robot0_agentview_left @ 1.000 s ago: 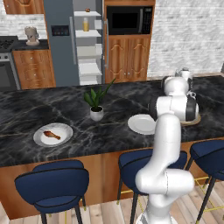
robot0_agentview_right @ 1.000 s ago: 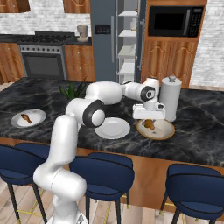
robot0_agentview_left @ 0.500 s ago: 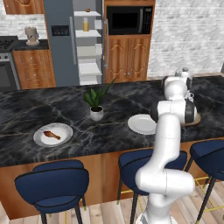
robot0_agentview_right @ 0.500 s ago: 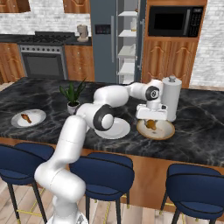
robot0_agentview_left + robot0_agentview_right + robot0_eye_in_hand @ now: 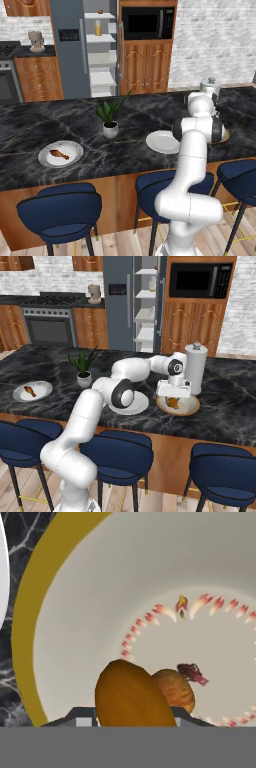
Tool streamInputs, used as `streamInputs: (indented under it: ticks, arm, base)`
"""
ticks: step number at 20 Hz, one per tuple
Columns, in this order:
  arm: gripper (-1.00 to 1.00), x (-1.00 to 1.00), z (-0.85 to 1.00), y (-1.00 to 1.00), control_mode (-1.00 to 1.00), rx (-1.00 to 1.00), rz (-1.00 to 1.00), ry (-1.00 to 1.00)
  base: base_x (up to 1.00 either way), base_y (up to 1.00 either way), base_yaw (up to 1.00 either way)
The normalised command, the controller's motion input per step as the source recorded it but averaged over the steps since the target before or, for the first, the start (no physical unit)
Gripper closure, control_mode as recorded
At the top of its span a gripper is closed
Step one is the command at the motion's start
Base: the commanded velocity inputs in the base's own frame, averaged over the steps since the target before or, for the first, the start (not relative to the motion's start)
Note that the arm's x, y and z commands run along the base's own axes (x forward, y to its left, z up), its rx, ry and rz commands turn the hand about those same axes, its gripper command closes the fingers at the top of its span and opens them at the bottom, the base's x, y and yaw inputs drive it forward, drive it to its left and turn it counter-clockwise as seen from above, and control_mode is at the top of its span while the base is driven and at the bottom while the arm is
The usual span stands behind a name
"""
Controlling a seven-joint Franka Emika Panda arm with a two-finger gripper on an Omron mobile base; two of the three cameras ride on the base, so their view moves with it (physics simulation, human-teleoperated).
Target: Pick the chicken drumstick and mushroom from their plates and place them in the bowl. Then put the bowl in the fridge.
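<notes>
Gripping the mushroom [image 5: 132, 694], an orange-tan rounded lump, between partly closed tool [image 5: 173, 397] jaws, low inside the cream bowl [image 5: 90, 597] on the counter [image 5: 235, 401]; chicken drumstick [image 5: 59, 154] on the far plate [image 5: 75, 147].

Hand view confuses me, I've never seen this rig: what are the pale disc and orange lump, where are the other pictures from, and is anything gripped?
A white robot arm stands on a driving base. Two pictures come from cameras on that base, behind the arm to left and right; the third looks along the gripper. Its pale disc is the bowl seen close, and the orange lump is the mushroom, seemingly pinched between the fingertips low inside it. The dark counter also holds one plate with the chicken drumstick, an empty plate, a potted plant and a white canister. The fridge behind stands open.
</notes>
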Motion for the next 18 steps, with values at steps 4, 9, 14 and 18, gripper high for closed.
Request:
streamInputs:
  ticks: [4,9,14,18]
  arm:
    - [-1.00,-0.01,-0.02,0.06,-1.00,0.02,0.04,0.00]
    - [-1.00,-0.05,0.25,0.00,-1.00,0.02,0.01,0.01]
    - [-1.00,-0.10,0.30,0.01,-1.00,0.00,0.00,0.00]
    - [-1.00,-0.40,0.59,0.23,-1.00,0.01,0.00,0.00]
  base:
    - [0.00,0.00,0.00]
    - [0.00,0.00,0.00]
    - [0.00,0.00,0.00]
    - [0.00,0.00,0.00]
